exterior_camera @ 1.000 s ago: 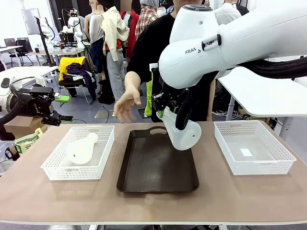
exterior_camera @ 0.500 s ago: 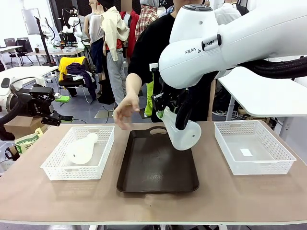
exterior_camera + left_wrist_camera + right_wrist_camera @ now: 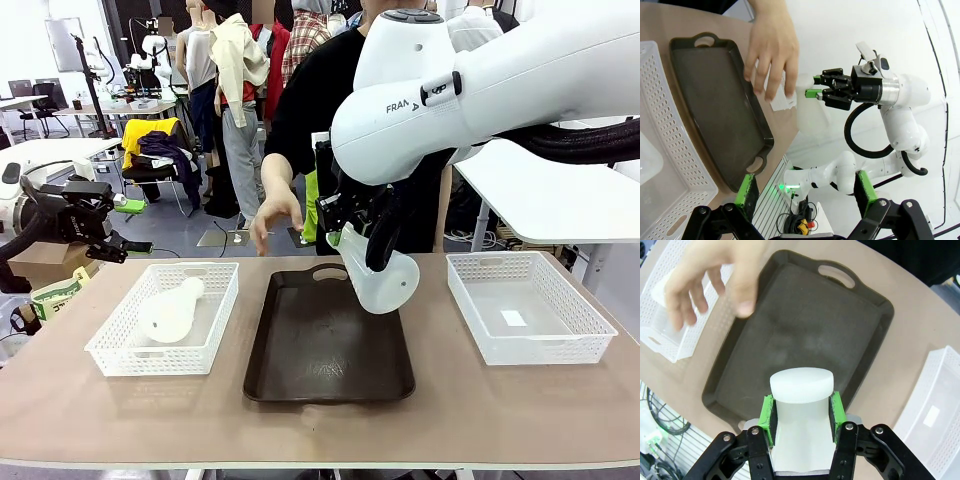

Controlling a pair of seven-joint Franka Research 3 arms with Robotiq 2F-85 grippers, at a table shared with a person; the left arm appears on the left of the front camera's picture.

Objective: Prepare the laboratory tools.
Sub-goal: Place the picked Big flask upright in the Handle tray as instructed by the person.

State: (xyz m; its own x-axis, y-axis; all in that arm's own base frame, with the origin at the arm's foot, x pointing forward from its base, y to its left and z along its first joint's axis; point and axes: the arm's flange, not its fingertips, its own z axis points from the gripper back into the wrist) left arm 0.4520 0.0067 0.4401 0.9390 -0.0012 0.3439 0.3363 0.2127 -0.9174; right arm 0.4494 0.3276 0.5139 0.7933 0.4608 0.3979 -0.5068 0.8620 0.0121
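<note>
Hanging flask [image 3: 385, 281], neck clamped in right hand [image 3: 801, 415]

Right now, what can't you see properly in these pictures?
- Front view: the right gripper hides the neck of the translucent whitish conical flask.
- Right wrist view: the person's blurred hand covers part of a white mesh plastic basket.
- Left wrist view: the flask blends into the pale background.
</note>
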